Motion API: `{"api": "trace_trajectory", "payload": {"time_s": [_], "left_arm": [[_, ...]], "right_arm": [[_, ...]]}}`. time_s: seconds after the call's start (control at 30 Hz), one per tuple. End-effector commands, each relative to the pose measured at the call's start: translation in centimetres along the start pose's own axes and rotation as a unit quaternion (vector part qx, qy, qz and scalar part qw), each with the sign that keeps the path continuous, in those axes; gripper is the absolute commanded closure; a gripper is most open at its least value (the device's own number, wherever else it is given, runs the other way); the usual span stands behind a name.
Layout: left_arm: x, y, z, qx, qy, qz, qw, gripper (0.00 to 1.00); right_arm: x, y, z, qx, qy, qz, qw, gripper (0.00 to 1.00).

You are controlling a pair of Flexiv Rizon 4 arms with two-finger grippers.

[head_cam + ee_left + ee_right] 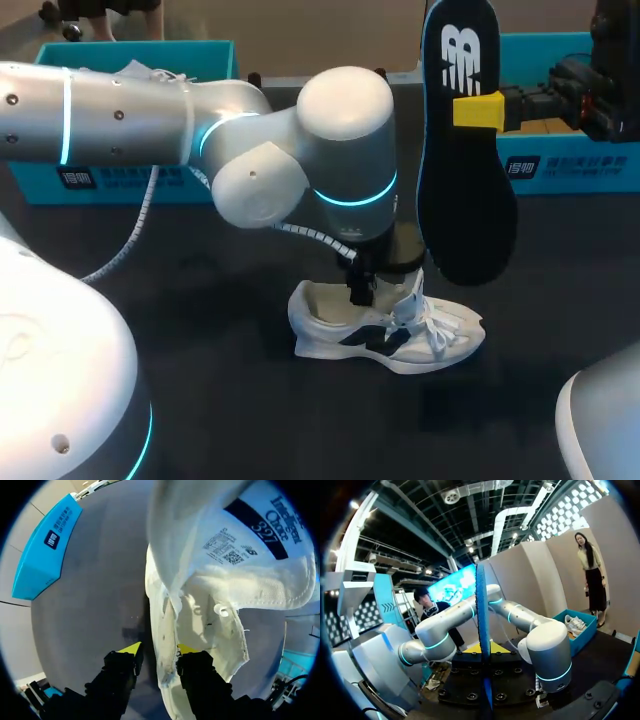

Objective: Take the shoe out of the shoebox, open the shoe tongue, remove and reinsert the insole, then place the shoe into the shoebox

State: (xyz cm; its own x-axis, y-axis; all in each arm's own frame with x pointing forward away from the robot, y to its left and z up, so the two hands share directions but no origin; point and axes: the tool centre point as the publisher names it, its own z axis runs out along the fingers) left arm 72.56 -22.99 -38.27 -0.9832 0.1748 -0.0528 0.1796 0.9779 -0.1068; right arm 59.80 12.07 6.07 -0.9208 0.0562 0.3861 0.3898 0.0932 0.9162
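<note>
The white shoe (385,330) sat upright on the dark worktop (200,400), toe towards the robot's right, outside both teal boxes. The left arm (200,120) reached in over the middle and pointed straight down at the shoe's opening. From its wrist, the left tool (159,650) was spread across the laced edge of the upper. One finger was inside the shoe and the other outside, with a thin dark gap showing beside the outer one. The tongue (225,545) was lifted up, label side showing. The right tool (478,110) was pinching the black insole (465,190) near its heel end, holding it up in the air behind and above the shoe, toe end hanging down. One teal shoebox (130,185) stood at the back left and another (580,165) at the back right.
</note>
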Motion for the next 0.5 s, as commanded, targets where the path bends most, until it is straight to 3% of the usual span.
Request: {"api": "trace_trajectory", "payload": {"time_s": [0.03,0.13,0.2,0.5], "left_arm": [[-0.10,0.07,0.52,-0.002,0.006,0.000,1.000,0.77],[0.14,0.03,0.64,-0.003,0.010,0.004,1.000,0.83],[0.17,-0.02,0.70,-0.004,0.010,0.005,1.000,1.00],[0.42,0.11,-0.26,0.009,0.007,0.022,1.000,1.00]], "right_arm": [[-0.19,0.18,0.26,0.002,0.000,0.001,1.000,1.00],[-0.19,0.18,0.26,0.002,0.000,0.001,1.000,1.00],[-0.19,0.18,0.26,0.002,0.000,0.001,1.000,1.00],[-0.19,0.18,0.26,0.002,0.000,0.001,1.000,1.00]]}}
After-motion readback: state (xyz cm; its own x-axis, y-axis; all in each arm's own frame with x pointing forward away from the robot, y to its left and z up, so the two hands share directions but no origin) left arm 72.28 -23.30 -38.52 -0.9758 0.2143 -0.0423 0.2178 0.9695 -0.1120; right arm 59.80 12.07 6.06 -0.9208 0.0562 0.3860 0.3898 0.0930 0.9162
